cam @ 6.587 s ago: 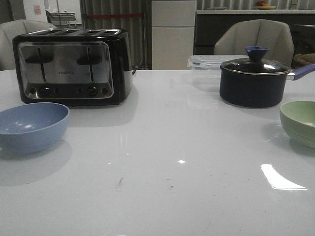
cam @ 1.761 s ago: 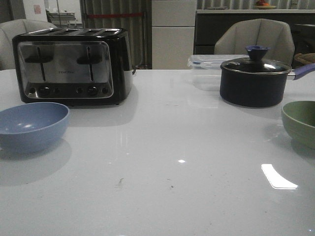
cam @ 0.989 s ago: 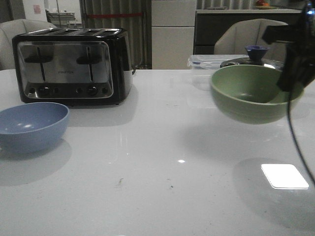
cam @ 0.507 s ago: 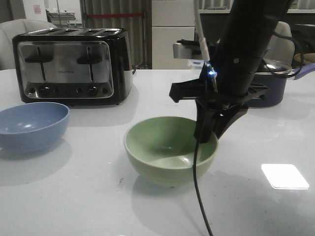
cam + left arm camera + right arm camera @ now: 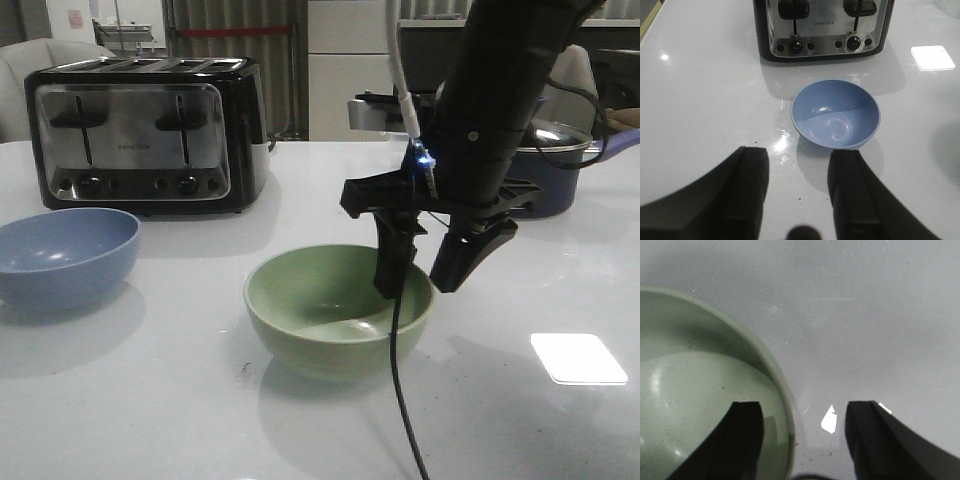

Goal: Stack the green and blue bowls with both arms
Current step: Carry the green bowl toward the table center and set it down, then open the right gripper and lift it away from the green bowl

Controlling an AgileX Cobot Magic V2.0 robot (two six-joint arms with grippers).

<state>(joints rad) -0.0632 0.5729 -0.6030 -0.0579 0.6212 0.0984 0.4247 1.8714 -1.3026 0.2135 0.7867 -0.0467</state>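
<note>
The pale green bowl (image 5: 339,306) rests upright on the white table near the middle. My right gripper (image 5: 425,270) stands open over its right rim, one finger inside the bowl, the other outside, neither pressing the rim (image 5: 782,390). The dusty blue bowl (image 5: 62,255) sits at the table's left edge, empty. The left wrist view shows this blue bowl (image 5: 836,114) just ahead of my left gripper (image 5: 799,165), which is open, above the table, holding nothing. The left arm is out of the front view.
A black and chrome toaster (image 5: 145,133) stands behind the blue bowl. The dark lidded pot (image 5: 555,165) is at the back right, partly hidden by my right arm. A clear plastic container (image 5: 380,112) is behind the arm. A bright light patch (image 5: 580,358) lies on the table.
My right arm carried the green bowl from the right edge to the table's middle and set it down. Its jaws have now opened and let go of the rim. The blue bowl has not moved.
</note>
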